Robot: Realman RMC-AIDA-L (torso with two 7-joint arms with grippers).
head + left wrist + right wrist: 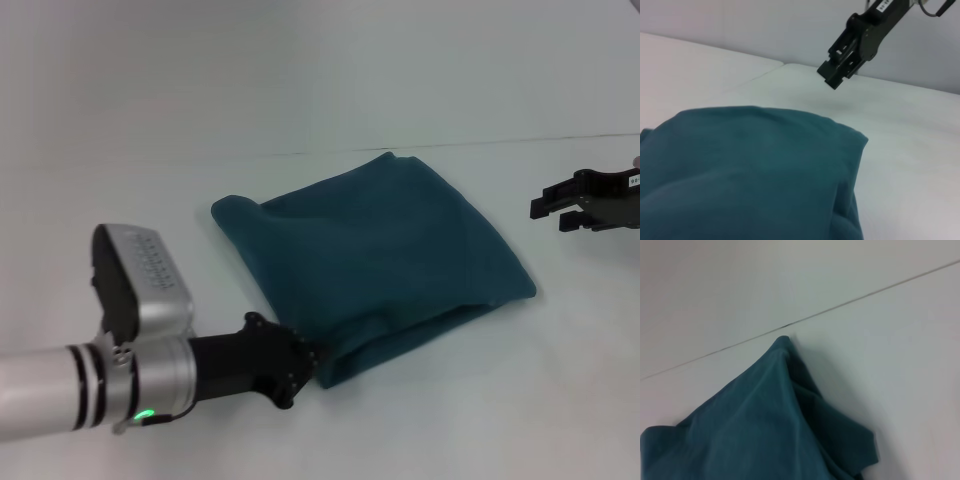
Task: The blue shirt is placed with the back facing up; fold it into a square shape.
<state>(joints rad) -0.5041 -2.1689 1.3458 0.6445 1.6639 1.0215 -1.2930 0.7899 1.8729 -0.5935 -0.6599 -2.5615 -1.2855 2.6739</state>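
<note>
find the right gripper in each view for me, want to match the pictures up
Head view: the right gripper is at the right edge, above the white table, apart from the blue shirt.
Left wrist view: it hangs at top right, beyond the shirt's far edge.
Right wrist view: not in it; only the shirt and table show.
Shared landmark: the shirt's far pointed corner, also at.

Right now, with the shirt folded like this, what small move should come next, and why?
Probably draw the left gripper back from the near corner of the blue shirt. The shirt already lies as a rough square, with that gripper at its edge, while the right gripper hangs clear, off to the side.
</note>
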